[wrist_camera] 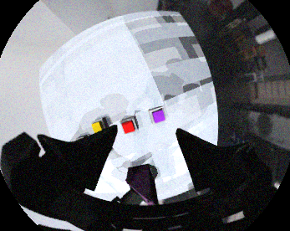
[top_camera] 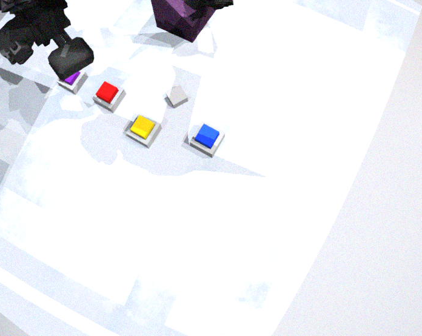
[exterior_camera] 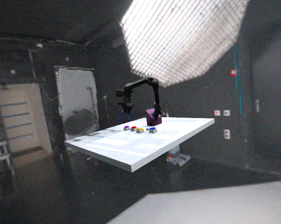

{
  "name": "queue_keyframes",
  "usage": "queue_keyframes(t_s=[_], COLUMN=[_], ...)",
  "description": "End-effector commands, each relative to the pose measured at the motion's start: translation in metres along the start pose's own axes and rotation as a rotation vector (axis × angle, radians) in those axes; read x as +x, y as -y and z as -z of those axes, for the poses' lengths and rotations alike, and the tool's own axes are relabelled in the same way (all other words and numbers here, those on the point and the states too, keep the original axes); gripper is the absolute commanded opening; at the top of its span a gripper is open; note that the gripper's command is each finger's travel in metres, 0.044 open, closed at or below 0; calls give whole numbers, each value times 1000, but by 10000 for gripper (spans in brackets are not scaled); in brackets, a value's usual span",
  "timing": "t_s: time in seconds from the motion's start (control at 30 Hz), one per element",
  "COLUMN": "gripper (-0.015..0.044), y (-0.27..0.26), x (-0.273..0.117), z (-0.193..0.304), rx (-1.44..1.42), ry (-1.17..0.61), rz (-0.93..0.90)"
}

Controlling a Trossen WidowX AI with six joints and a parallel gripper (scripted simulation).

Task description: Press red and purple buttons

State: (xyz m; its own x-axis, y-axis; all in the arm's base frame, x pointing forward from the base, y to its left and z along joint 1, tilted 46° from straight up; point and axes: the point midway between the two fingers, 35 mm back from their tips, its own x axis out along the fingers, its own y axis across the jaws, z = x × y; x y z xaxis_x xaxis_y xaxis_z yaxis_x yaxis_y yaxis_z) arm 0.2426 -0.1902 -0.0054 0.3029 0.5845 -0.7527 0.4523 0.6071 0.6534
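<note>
Tool (wrist_camera: 145, 139) wide open, empty, hanging above purple button (top_camera: 72, 77); red button (top_camera: 107, 91) beside it; descending here risks wrong order.

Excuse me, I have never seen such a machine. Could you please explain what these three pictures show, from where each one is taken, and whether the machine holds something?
The machine is a thin black robot arm fixed on a purple base block at the far side of a white table. At its end is a two-fingered pincer, standing open and holding nothing.

One picture looks down from above the table. One is taken from across the dark room. The round one comes from a camera on the arm's wrist, looking out between the two dark fingers.

On the table are four square push-buttons on pale bases: purple button, red button, yellow button and blue button. A small pale grey block lies between the red and blue ones. From above, the arm's end partly covers the purple button.
</note>
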Motion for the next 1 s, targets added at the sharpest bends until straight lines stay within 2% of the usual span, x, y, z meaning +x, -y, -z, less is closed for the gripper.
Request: queue_keyframes(t_s=[0.0,0.37,0.43,0.57,0.83,0.97], gripper=[400,400,348,242,32,20], y=[-46,-46,-46,-48,-48,-48], x=[25,25,36,83,86,86], z=[39,39,40,52,52,52], rx=[-351,-351,-351,-352,-352,-352], ry=[-206,-206,-206,-206,-206,-206], rz=[-66,-66,-66,-68,-68,-68])
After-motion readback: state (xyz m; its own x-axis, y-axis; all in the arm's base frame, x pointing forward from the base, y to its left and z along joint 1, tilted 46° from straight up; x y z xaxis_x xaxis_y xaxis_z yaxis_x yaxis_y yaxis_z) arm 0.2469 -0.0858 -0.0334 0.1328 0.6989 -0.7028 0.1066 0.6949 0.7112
